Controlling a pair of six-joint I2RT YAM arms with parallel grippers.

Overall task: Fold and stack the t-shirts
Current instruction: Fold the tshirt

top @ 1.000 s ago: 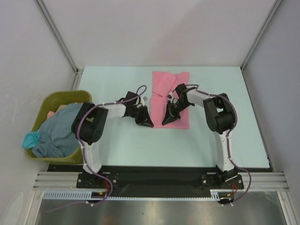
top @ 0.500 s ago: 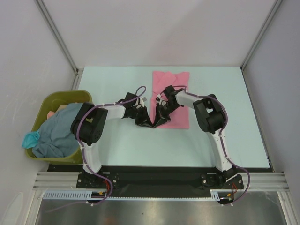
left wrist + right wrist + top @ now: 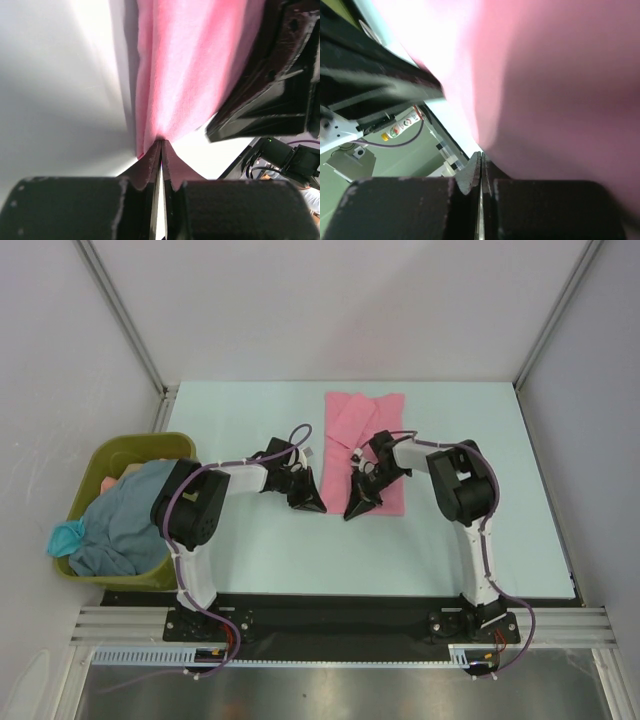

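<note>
A pink t-shirt [image 3: 370,420] lies in a long folded strip at the back middle of the table. Both grippers sit at its near left corner. My left gripper [image 3: 318,507] has its jaws pressed together on the cloth's edge, with creases of the pink t-shirt [image 3: 185,60] running into the left gripper [image 3: 161,142]. Just to its right, my right gripper [image 3: 352,512] is shut. The pink t-shirt [image 3: 560,75] lies over one side of the right gripper [image 3: 481,155], and I see none between its jaws. A grey-blue t-shirt [image 3: 125,520] and a teal one [image 3: 65,536] are heaped in the bin.
An olive-green bin [image 3: 150,443] stands off the table's left edge, with a peach-coloured bit [image 3: 105,485] showing inside. The pale table [image 3: 250,550] is walled by white panels at the back and sides. The right gripper's black body [image 3: 270,100] fills the left wrist view's right side.
The right gripper swung left until it nearly touched the left gripper, then came back right to the shirt's near corner. The left jaws have closed further.
</note>
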